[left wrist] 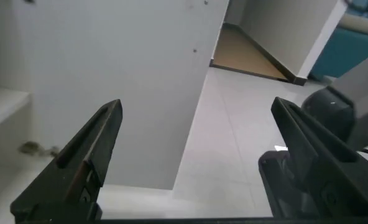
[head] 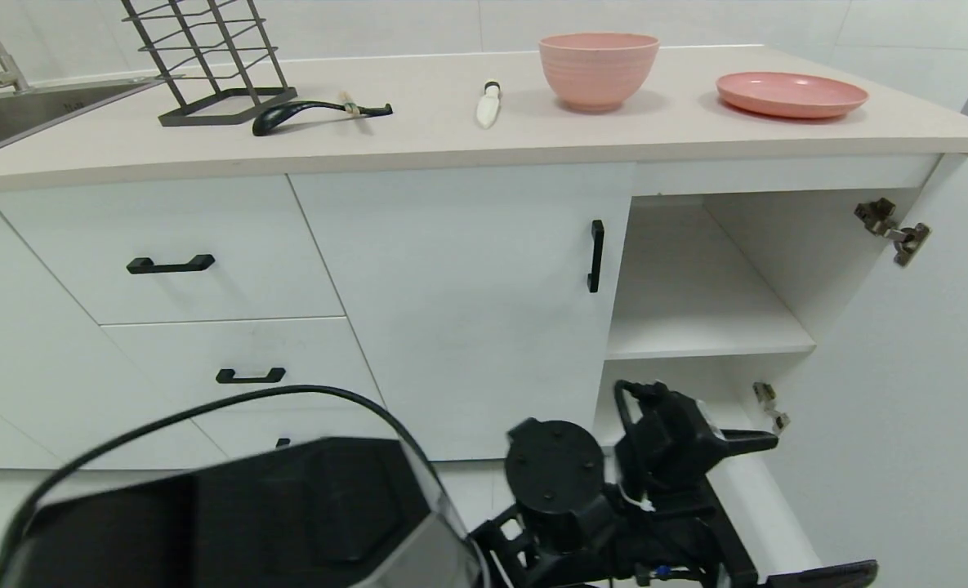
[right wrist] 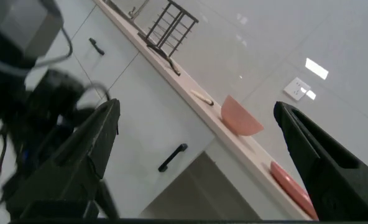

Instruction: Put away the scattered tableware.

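Pale countertop [head: 418, 135] under a white tiled wall, sink [head: 10, 114] at far left. On it, left to right:
- black wire rack [head: 206, 57]
- black ladle [head: 304, 110], just beside the rack's base
- white utensil [head: 489, 102]
- pink bowl [head: 598, 69], upright
- pink plate [head: 791, 92], lying flat

Below right: cabinet with its door [head: 925, 367] swung open, one shelf [head: 696, 318] inside.

Left gripper [left wrist: 196, 106]: fingers spread, holding nothing.
Right gripper [right wrist: 196, 106]: fingers spread, holding nothing.

White kitchen unit in front of me.
A pale counter [head: 418, 135] runs under a tiled wall [head: 418, 24], with a steel sink [head: 18, 114] at its left end. Below are drawers [head: 173, 245] with black handles and a shut door [head: 467, 310]. On my right a cupboard door [head: 908, 408] stands open beside a white shelf [head: 696, 327]. The floor [left wrist: 234, 143] is light and glossy.
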Robot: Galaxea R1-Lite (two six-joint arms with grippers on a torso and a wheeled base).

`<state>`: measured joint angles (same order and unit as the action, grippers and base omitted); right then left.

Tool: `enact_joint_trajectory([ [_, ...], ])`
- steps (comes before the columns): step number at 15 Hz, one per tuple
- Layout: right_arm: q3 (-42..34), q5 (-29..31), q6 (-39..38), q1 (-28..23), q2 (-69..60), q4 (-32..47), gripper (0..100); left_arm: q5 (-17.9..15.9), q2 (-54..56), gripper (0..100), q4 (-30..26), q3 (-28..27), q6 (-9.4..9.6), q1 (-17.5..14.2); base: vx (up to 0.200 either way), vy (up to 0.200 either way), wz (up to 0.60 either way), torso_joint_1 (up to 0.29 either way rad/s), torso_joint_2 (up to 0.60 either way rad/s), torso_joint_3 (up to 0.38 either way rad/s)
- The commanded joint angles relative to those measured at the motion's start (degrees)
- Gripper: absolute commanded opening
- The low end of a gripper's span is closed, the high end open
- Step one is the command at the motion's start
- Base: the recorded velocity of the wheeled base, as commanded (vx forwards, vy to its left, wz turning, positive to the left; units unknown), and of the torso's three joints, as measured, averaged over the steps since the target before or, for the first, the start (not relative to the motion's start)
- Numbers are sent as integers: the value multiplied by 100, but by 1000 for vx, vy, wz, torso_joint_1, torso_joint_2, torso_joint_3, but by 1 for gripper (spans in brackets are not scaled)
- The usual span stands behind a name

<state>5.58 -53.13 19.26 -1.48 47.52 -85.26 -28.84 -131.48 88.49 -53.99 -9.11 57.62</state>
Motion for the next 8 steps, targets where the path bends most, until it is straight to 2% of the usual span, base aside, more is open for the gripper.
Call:
enact_joint_trajectory([
  [1, -216, 13, -1, -2, -59, -8, 100, -16, 2047, 100, 151, 1769, 102, -515, 0, 0, 0, 0, 0, 0],
  [2, -347, 13, -1, -2, -94, -8, 100, 1, 2609, 100, 151, 2288, 102, -647, 0, 0, 0, 0, 0, 0],
  [4, -497, 22, -1, -2, -129, 1, 100, 10, 3339, 100, 151, 2798, 111, -999, 0, 0, 0, 0, 0, 0],
  [5, -550, 30, -1, -2, -146, 53, 100, 10, 3901, 100, 151, 3105, 120, -1377, 0, 0, 0, 0, 0, 0],
  [8, -550, 127, -19, -28, -234, 106, 100, 10, 5070, 100, 151, 3896, 164, -2221, 0, 0, 0, 0, 0, 0],
])
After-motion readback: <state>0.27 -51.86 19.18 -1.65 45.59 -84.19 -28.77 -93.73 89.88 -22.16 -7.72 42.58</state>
